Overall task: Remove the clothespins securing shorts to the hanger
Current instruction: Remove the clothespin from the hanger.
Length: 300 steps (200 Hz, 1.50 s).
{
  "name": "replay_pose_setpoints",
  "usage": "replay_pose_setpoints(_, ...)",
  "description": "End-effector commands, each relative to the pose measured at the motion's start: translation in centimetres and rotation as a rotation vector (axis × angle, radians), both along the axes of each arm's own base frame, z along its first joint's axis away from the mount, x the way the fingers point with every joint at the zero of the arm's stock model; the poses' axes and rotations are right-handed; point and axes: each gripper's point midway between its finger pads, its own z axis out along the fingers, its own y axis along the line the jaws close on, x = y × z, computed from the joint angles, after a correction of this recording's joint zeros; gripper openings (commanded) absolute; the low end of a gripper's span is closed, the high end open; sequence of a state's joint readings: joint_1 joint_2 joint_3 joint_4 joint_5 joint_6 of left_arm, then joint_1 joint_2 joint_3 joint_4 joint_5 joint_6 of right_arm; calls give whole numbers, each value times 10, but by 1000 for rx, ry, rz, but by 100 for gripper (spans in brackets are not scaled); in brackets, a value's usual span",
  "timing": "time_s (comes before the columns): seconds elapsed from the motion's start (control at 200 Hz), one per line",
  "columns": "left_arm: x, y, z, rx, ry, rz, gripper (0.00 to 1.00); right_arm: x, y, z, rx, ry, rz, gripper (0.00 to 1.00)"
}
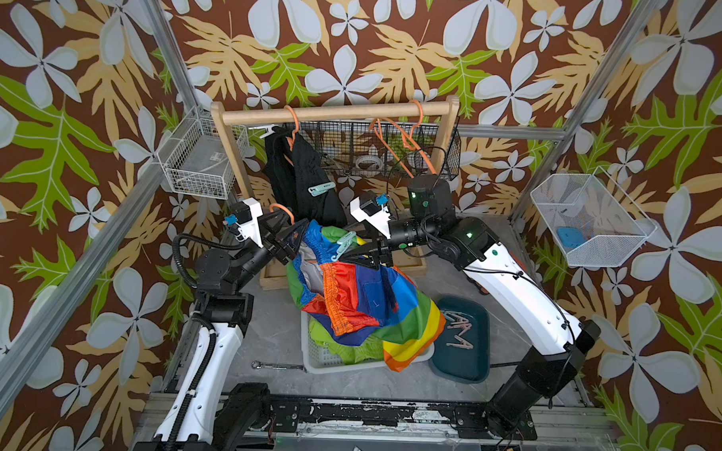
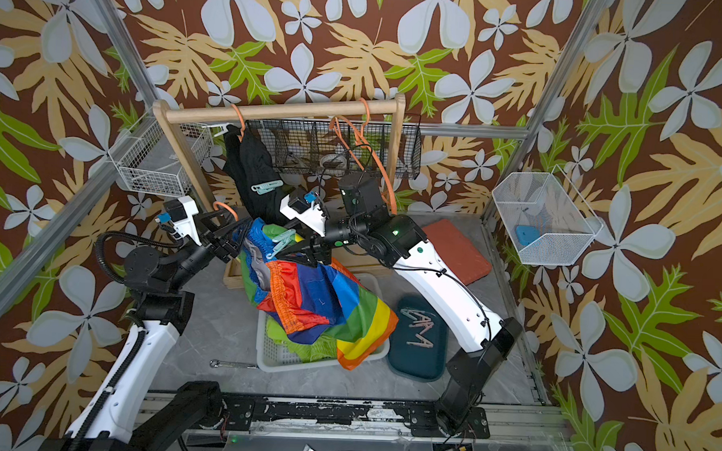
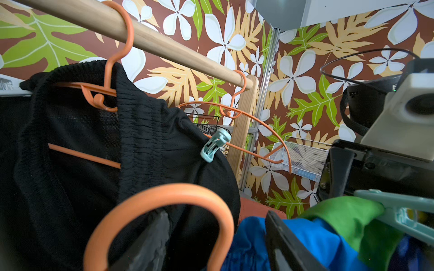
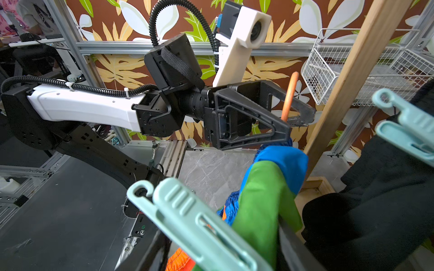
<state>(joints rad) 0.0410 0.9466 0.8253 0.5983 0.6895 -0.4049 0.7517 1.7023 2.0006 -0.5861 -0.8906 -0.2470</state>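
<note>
The colour-blocked shorts (image 1: 361,301) hang off an orange hanger, whose hook (image 3: 164,194) sits low, off the rail. My left gripper (image 1: 299,236) straddles that hook and the blue waistband, fingers apart, not pinching the hook (image 4: 290,93). A mint clothespin (image 4: 199,223) clips the green waistband. My right gripper (image 1: 356,249) is part open around it, fingers pressed against both sides. The black shorts (image 1: 299,179) hang on a second hanger from the rail, held by a mint clothespin (image 1: 321,188) and a whitish one (image 1: 267,129). Lime green shorts (image 1: 346,350) lie in the white basket (image 1: 317,361).
The wooden rail (image 1: 334,112) also carries empty orange hangers (image 1: 399,137). A black wire basket (image 1: 374,148) hangs behind it. A teal tray (image 1: 461,370) at the right holds several loose clothespins (image 1: 459,325). White wire baskets (image 1: 200,159) (image 1: 590,222) hang on both sides. A wrench (image 1: 276,366) lies on the floor.
</note>
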Motion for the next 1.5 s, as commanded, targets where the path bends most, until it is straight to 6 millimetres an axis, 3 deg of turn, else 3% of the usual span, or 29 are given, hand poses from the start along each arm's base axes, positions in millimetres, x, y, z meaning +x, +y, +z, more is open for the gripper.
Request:
replay_pose_setpoints(0.0,-4,-1,10,10,-46,-8,58,-6,3,12,40,-39,35,0)
replay_pose_setpoints(0.13,-4,-1,10,15,-47,-7,43,-6,5,12,39,-39,41,0)
replay_pose_setpoints(0.285,-3,-1,10,20,-43,-6,6,-3,7,6,26,-34,33,0)
replay_pose_setpoints(0.39,-2,0,10,18,-38,2,0,0,7,1,13,-37,22,0)
replay_pose_setpoints(0.606,4,8,7,29,-19,73,0,23,6,-18,-30,-68,-78,0)
replay_pose_setpoints(0.771,12,19,4,28,10,151,0,49,-1,-21,-47,-136,-236,48)
replay_pose_setpoints(0.856,19,25,0,36,36,195,0,59,-16,-10,-37,-198,-351,56)
replay_pose_setpoints(1.006,27,30,-7,43,73,245,0,74,-65,8,-32,-329,-632,69)
replay_pose_setpoints(1.101,34,23,-15,61,106,250,0,72,-97,13,-28,-393,-759,79)
replay_pose_setpoints(1.221,42,14,-27,82,153,261,0,63,-124,12,-45,-421,-831,82)
replay_pose_setpoints(1.371,50,1,-40,92,199,243,0,47,-132,3,-66,-461,-834,85)
replay_pose_setpoints(1.496,51,-6,-45,107,220,240,0,32,-120,-8,-131,-564,-790,84)
